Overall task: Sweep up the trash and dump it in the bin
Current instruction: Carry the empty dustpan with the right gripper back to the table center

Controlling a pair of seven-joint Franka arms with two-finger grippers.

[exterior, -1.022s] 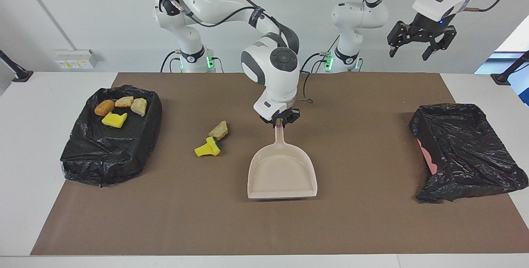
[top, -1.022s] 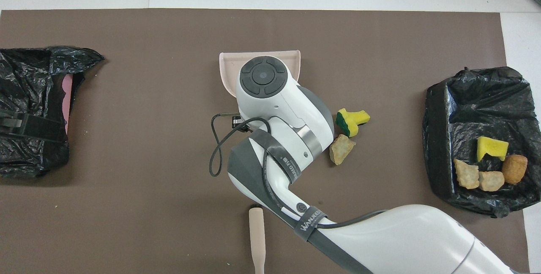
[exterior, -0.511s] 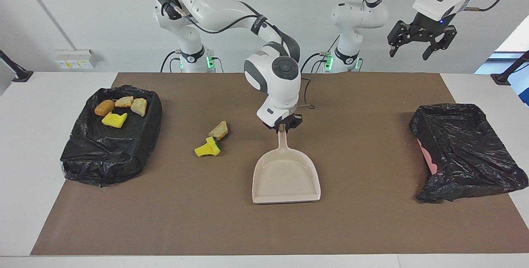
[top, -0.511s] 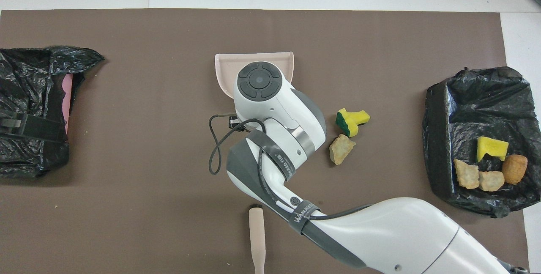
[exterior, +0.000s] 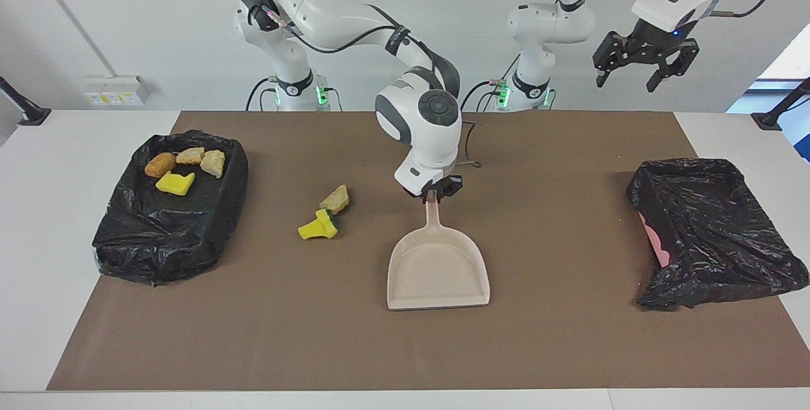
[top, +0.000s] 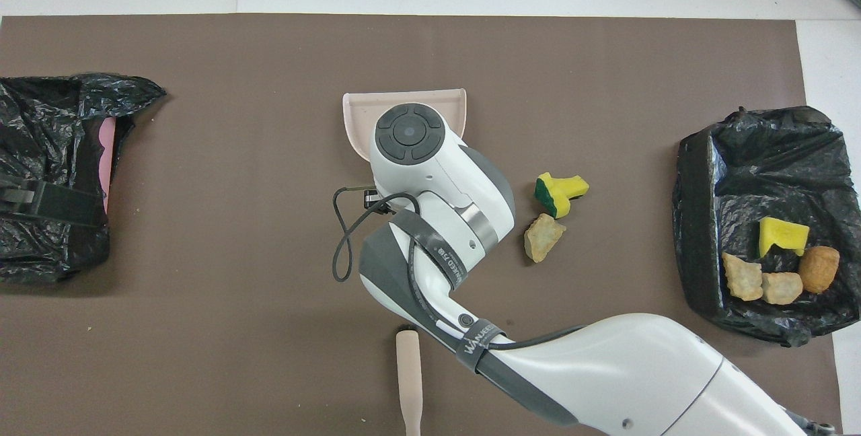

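Trash: two scraps lie loose on the brown mat, the green-backed yellow sponge piece (exterior: 318, 225) and, touching it and nearer to me, a beige foam chunk (exterior: 335, 198); both sit beside the dustpan, toward my right arm's end.
My right fingers (exterior: 433, 191): clenched on the tip of the dustpan (exterior: 438, 268) handle, pan flat on the mat with its mouth pointing away from me.
My left fingers (exterior: 637, 73): spread wide, holding nothing, hanging in the air above the left arm's end of the surface; that arm waits.
How the dustpan handles: I judge it stiff, light plastic; held at the handle's end it may pivot, so I want the lip pressed down.
How the scraps handle: I judge them light, soft and springy, the foam crumbly; they should be pushed, not pinched, and could bounce or roll off the lip.
Bin with trash (exterior: 233, 169): black-lined, at my right arm's end; inside are a yellow sponge piece (exterior: 174, 183), an orange-brown lump (exterior: 160, 164) and two beige chunks (exterior: 202, 159).
Second bin (exterior: 715, 229): black-lined, at my left arm's end; something pink shows at its edge.
Brush (top: 408, 379): only its beige handle shows, near my edge of the mat.
Hidden: from overhead my own wrist covers the handle grip and most of the pan; the brush bristles are cut off; the second bin's inside I cannot see.
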